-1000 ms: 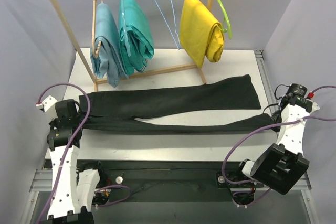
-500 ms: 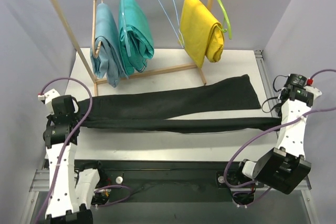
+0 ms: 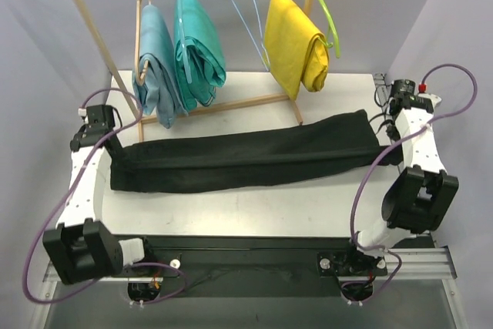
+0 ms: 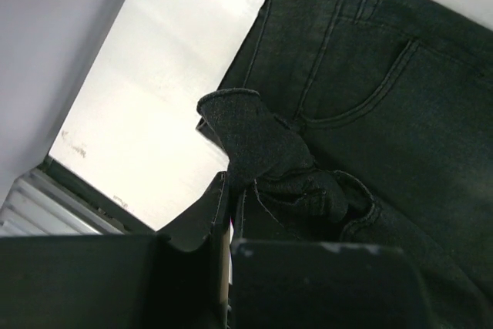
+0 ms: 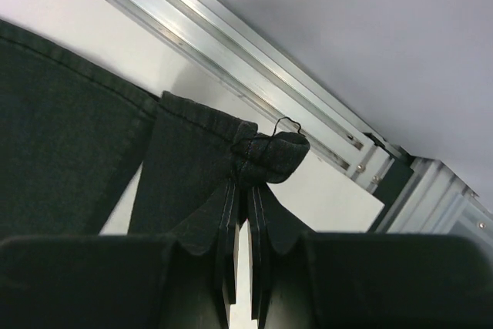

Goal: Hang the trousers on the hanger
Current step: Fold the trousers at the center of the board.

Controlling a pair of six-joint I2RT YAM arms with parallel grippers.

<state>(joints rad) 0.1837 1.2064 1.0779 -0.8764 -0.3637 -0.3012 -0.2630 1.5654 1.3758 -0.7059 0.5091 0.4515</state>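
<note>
The black trousers (image 3: pixel 246 156) lie across the white table, folded lengthwise, waist at the left and hems at the right. My left gripper (image 3: pixel 114 146) is shut on a bunched piece of the waistband, seen close in the left wrist view (image 4: pixel 262 152). My right gripper (image 3: pixel 390 152) is shut on a leg hem, seen in the right wrist view (image 5: pixel 266 152). The light-blue wire hanger (image 3: pixel 245 13) hangs empty on the rail at the back, between the teal and yellow garments, far from both grippers.
A wooden rack (image 3: pixel 88 28) stands at the back of the table. It holds a tan hanger with a blue garment (image 3: pixel 154 67), teal trousers (image 3: pixel 199 44) and yellow trousers (image 3: pixel 293 44) on a lime-green hanger. An aluminium rail (image 5: pixel 254 67) runs along the table's right edge.
Both arms have swung toward the back of the table. They carried the near trouser leg over onto the far one, so the trousers now lie as one folded strip.
</note>
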